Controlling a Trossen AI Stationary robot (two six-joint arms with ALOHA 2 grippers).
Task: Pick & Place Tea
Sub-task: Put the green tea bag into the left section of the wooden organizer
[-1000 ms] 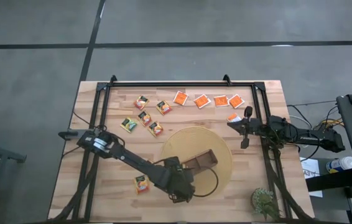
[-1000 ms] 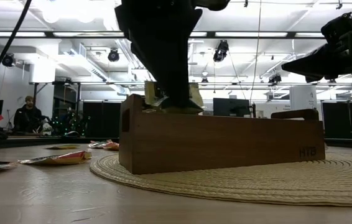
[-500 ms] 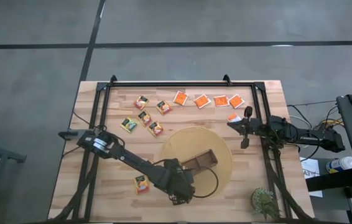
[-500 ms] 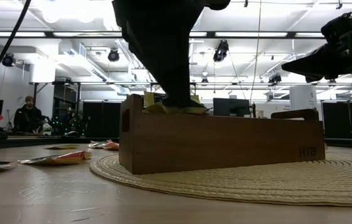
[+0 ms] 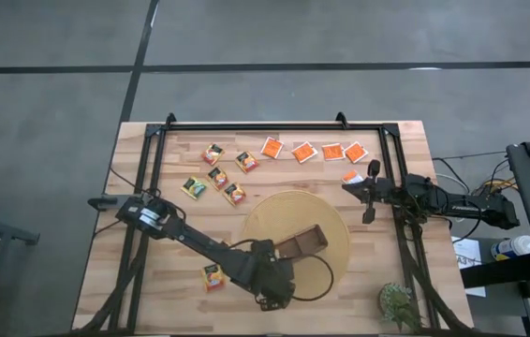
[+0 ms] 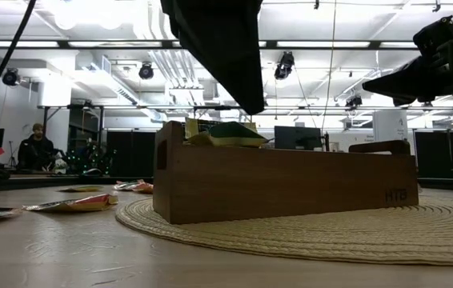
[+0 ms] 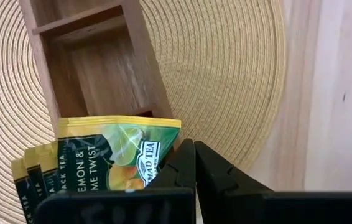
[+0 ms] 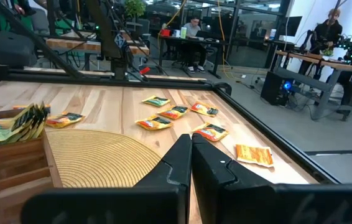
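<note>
One camera looks straight down on the surface (image 5: 153, 281); another sits level with it, close to the wooden tray (image 6: 282, 182), which both wrist views also share.

Closed fingers (image 8: 188, 163) over woven mat (image 8: 101, 155), scattered tea sachets (image 8: 163, 115), perhaps seated people beyond.

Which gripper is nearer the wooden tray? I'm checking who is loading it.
Left. The left gripper hangs shut just above the wooden tray at its sachet-filled end; the right gripper waits shut off the mat, near the table's right rail.
</note>
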